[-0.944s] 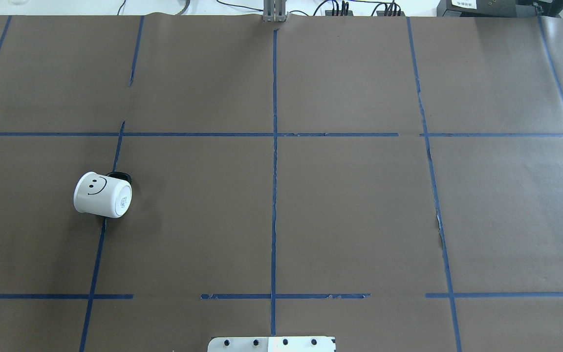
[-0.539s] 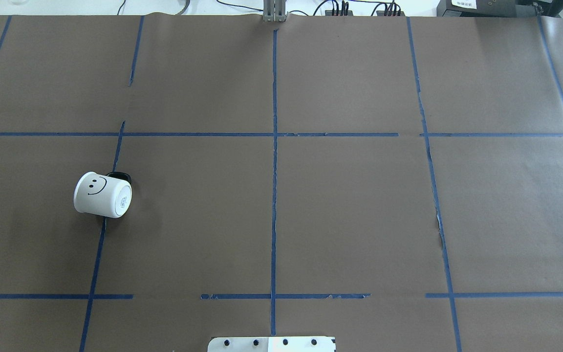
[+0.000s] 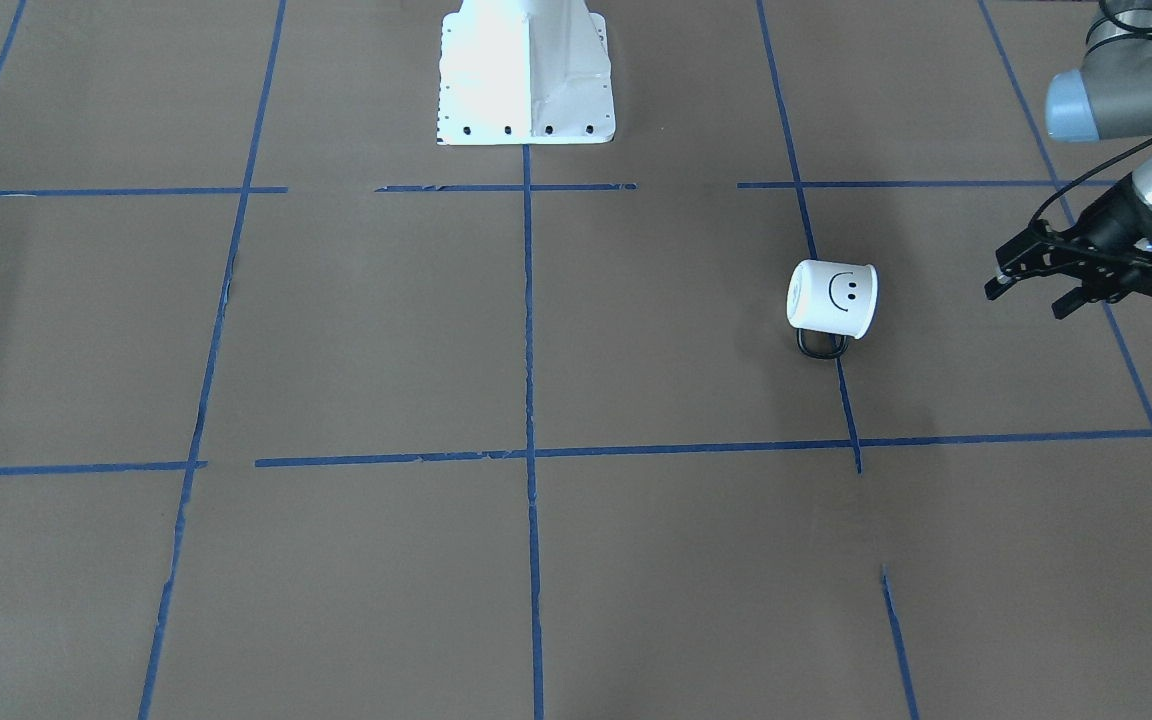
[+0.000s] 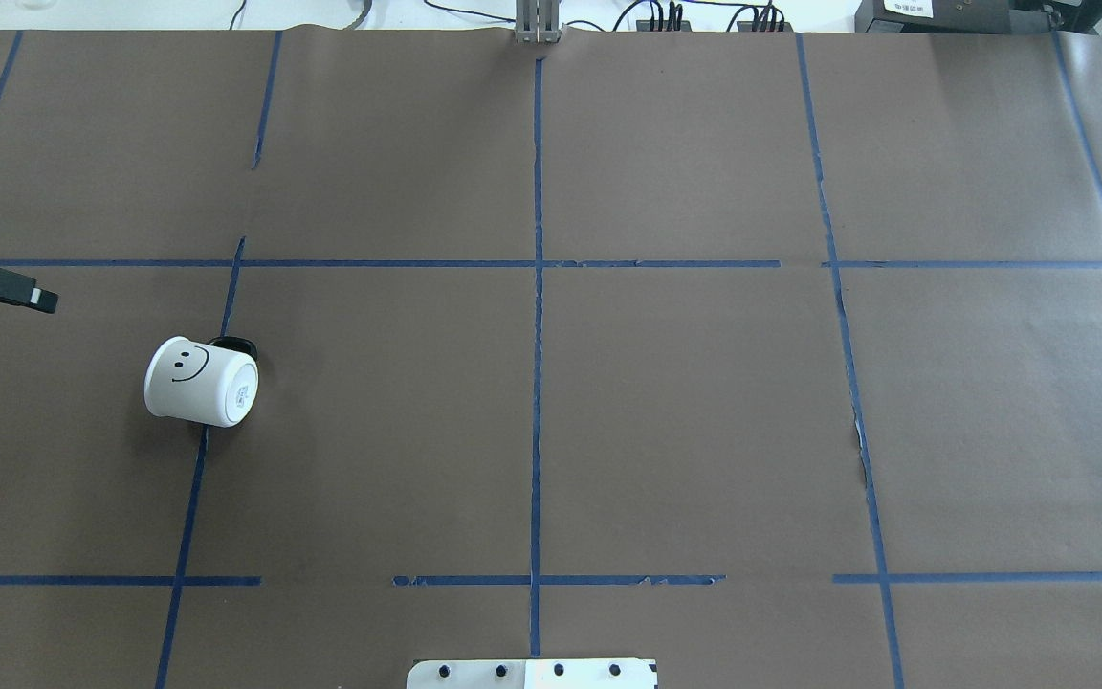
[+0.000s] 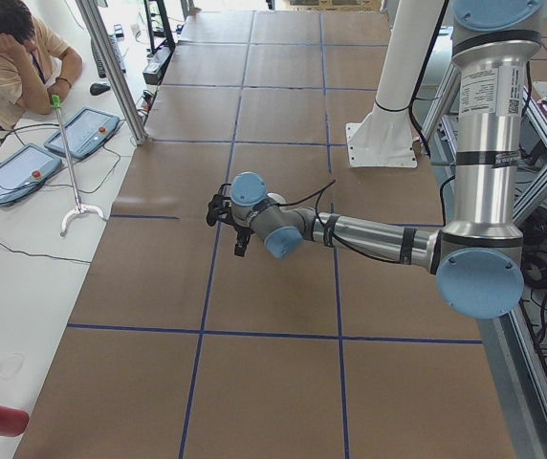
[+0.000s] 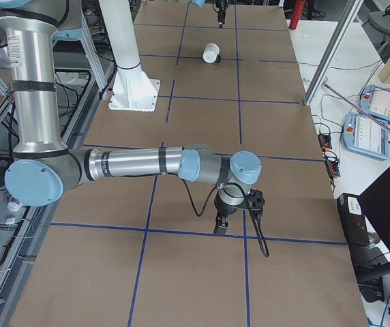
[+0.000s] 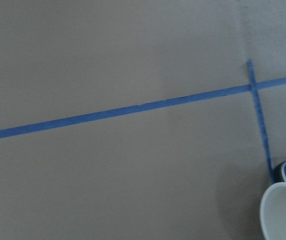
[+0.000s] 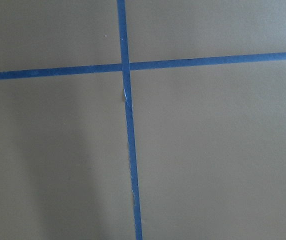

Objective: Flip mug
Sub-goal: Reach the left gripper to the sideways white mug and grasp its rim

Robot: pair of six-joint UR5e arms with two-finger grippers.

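Brown paper point(image 4: 685, 411) with a blue tape point(image 4: 538, 383) grid covers the table. On the robot's left half the mug point(image 4: 199, 381) lies on its side across a tape line, smiley up, base toward the table's centre, black handle point(image 4: 233, 342) on the far side, apart from both grippers.

Front view shows the left gripper point(image 3: 1028, 298) whole: fingers spread, in the air, well apart from the mug on its mouth side. Overhead catches only one finger tip at the left edge (rest out of frame). Left wrist view has just a pale slice of mug and the handle loop in its bottom right corner.

Only the right side view shows the right gripper point(image 6: 220, 225): pointing down near a tape crossing at the table's other end, far from the mug. It is spread wide open. Right wrist view: paper and crossing tape only.
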